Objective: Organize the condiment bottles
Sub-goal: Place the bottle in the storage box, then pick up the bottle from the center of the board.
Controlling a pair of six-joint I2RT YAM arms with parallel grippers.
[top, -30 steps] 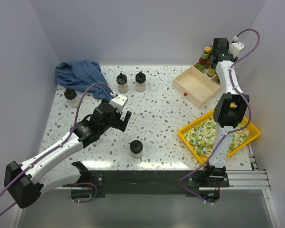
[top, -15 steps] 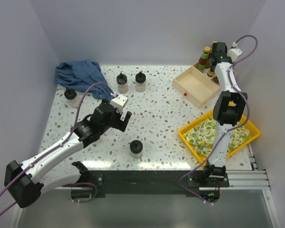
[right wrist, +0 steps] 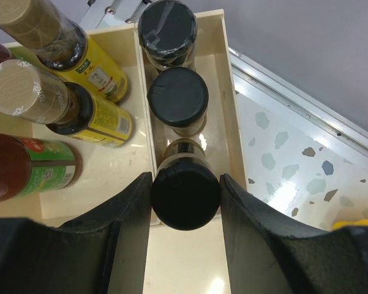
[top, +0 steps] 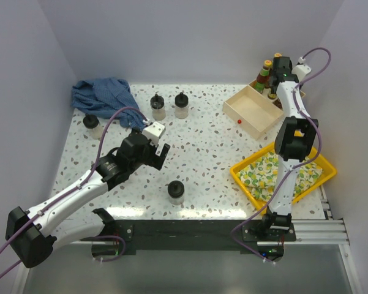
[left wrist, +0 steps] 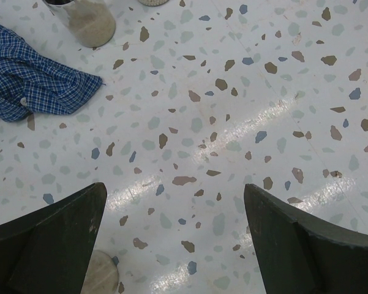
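In the tray [right wrist: 229,92], narrow side, right hand [right wrist: 185,197] clamped on black-lidded jar [right wrist: 185,191], left hand [left wrist: 174,226] spread wide

This is a robotics lab bench: plain lilac walls [top: 190,37] box in a speckled table [top: 208,144], and two robot arms [top: 73,193] trailing purple cables [top: 113,119] are bolted to a metal rail [top: 321,228] at its near edge.

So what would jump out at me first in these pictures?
Probably the right gripper, in the far right corner, clamped on a black-lidded jar in the narrow slot of the beige tray. Next, the bright yellow lemon-print tray near the right arm's base, and the crumpled blue cloth at far left.
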